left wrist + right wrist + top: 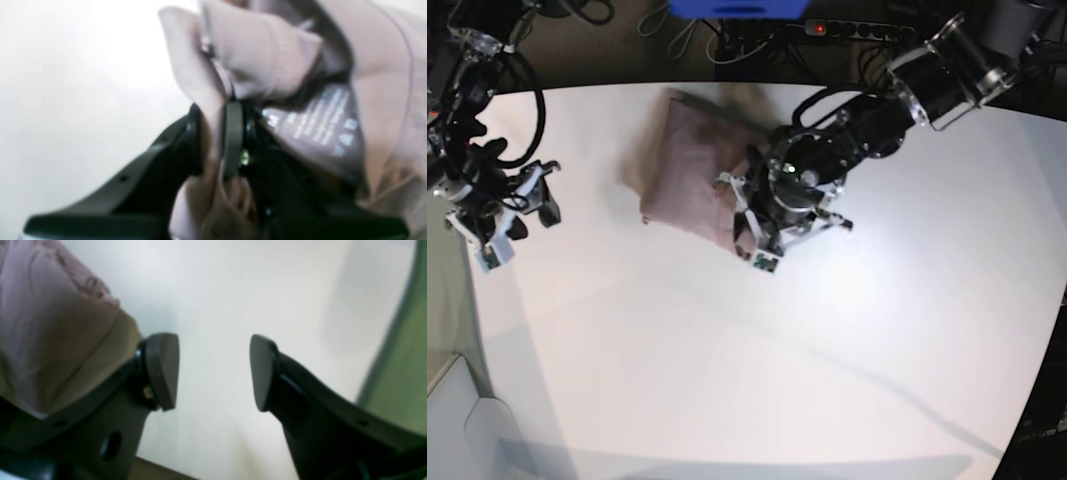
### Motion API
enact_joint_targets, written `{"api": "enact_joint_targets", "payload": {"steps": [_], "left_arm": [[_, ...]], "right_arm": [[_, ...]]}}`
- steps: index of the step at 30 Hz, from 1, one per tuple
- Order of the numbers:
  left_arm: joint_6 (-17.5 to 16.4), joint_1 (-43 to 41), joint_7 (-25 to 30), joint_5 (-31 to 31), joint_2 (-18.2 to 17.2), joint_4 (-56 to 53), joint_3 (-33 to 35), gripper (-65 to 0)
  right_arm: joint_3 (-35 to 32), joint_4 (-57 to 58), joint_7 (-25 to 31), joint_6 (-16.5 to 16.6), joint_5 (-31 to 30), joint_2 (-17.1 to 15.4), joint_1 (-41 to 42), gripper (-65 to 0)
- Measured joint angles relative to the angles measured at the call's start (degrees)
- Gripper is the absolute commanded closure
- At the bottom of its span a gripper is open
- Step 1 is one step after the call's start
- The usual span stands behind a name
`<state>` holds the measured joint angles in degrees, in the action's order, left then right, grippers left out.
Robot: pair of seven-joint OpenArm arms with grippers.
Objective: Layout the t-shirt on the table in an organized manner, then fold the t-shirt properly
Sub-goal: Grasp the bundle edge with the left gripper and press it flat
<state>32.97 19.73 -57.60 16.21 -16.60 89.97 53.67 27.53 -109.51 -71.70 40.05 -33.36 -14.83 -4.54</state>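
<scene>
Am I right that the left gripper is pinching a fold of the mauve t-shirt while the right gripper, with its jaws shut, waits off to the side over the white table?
Not quite: the right gripper has its jaws open with nothing between them, as the right wrist view shows. The rest holds: the left gripper is pinching a fold of the t-shirt, and the right one waits off to the side over the white table.

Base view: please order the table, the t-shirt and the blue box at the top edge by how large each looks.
1. table, by far the largest.
2. t-shirt, bunched up.
3. blue box, though the frame cuts it off, so its true size is unsure.
</scene>
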Motion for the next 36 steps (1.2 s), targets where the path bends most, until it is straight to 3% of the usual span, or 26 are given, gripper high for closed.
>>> {"api": "enact_joint_targets", "payload": {"steps": [4,8,9,14,23,34,36], "left_arm": [[0.0,5.9,0.5,-6.2,3.7,-4.6,5.5,-0.4],[-0.2,9.7,6.9,-11.5,6.4,-9.5,13.4,-0.4],[-1.2,10.3,8.1,-12.5,7.0,-10.5,15.3,-0.4],[-12.4,10.9,13.7,-16.3,11.2,-16.2,18.6,-0.4],[-17.8,11.5,16.4,-31.6,17.2,-24.2,23.7,-0.4],[-18.6,11.5,16.3,-32.7,18.3,-25.5,23.7,-1.2],[-18.6,11.5,16.3,-32.7,18.4,-25.5,23.7,-5.0]], "right_arm": [[4.1,0.0,-0.3,0.0,0.3,-0.5,-2.2,-34.0],[7.3,0.0,-0.1,0.0,0.2,-0.3,-4.8,-34.0],[7.8,0.0,-0.3,0.0,0.2,-0.4,-5.6,-34.0],[11.0,-0.1,0.2,0.0,0.1,-0.3,-7.6,-34.0],[13.6,-0.1,-0.3,0.0,0.1,-0.2,-9.9,-34.0],[13.6,-3.2,-0.1,0.0,0.0,0.1,-11.5,-34.0],[13.6,-3.2,-0.1,0.0,0.0,0.1,-11.6,-34.0]]}}
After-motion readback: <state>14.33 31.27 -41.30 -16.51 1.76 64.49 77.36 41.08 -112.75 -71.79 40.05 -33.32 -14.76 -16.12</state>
